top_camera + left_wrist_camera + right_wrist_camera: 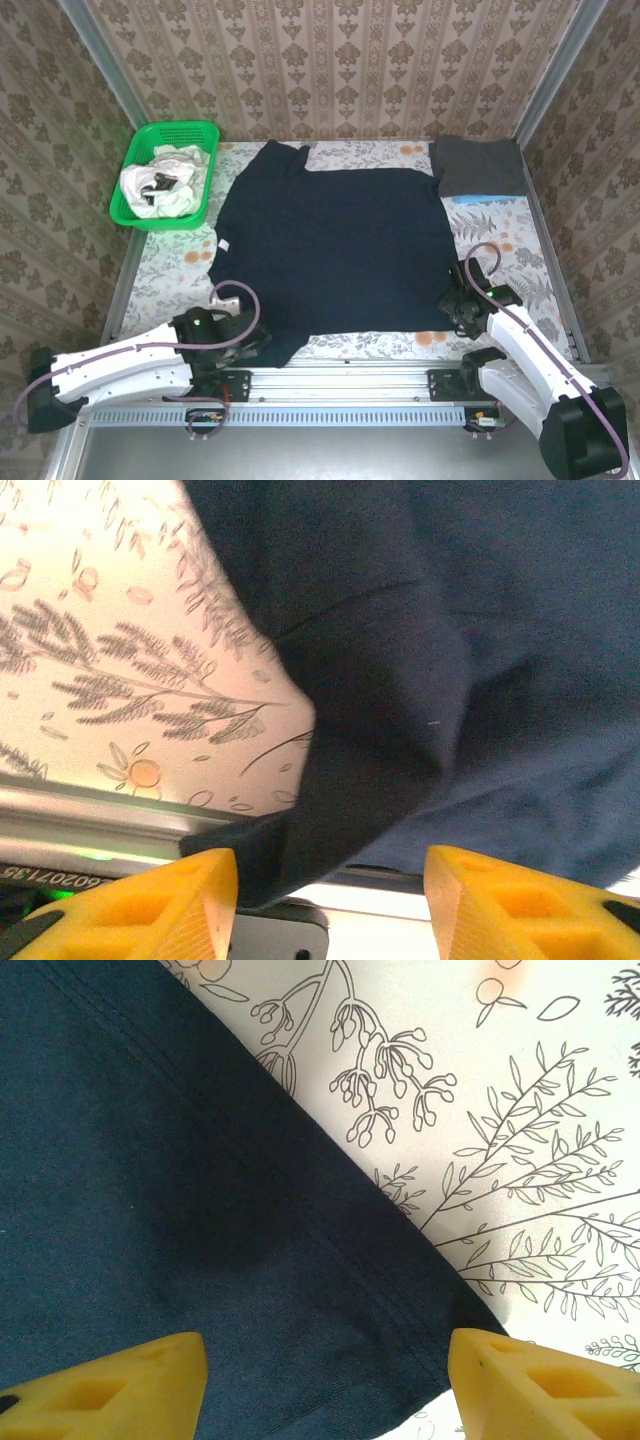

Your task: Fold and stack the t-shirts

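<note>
The big navy t-shirt (330, 240) lies flat in the middle of the table (168, 265). Its neck is at the left and its bottom edge is at the right, so its long way runs across in front of me. My left gripper (325, 858) is over the near left corner, fingers apart, holding nothing. My right gripper (327, 1340) is over the near right corner, fingers apart too. Each arm is nearest its own corner. I think both should pinch there and carry the near side edge toward the far side.
</note>
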